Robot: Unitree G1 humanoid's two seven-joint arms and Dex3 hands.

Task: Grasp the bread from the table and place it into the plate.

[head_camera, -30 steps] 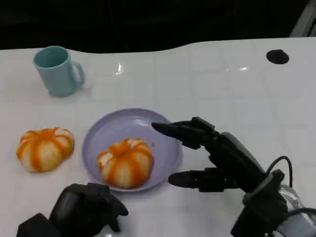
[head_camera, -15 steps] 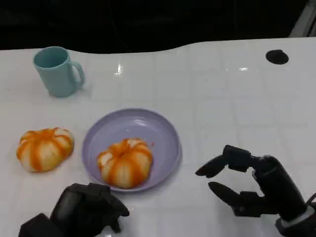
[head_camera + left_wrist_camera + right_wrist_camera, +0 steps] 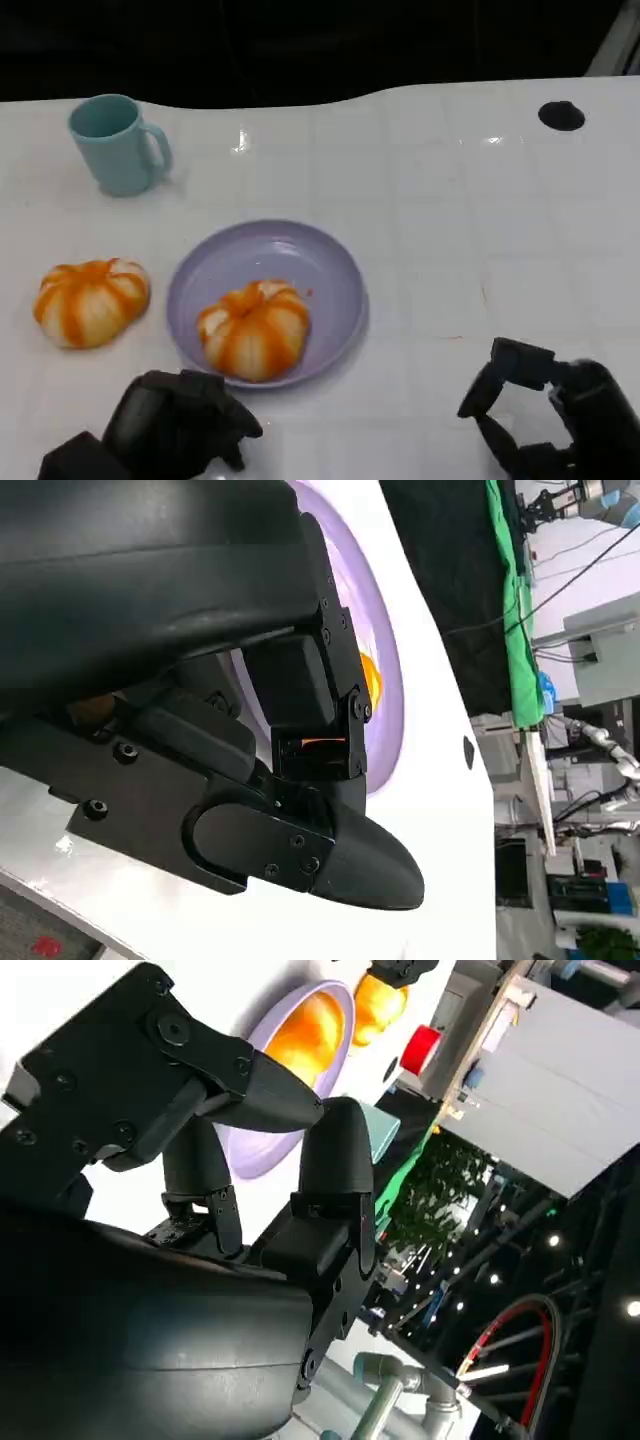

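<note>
White counter point(image 3: 480, 200): second bread point(image 3: 90, 300) lies left of the purple plate point(image 3: 330, 270), near the left hand point(image 3: 170, 430), fingers curled empty.

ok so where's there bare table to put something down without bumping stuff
The widest bare patch is right of the plate, running back to the black dot. Another lies between the cup and the dot, behind the plate. It is crowded at the near left: the loose bread, the plate holding bread, and the left robot hand sit close together.
</note>
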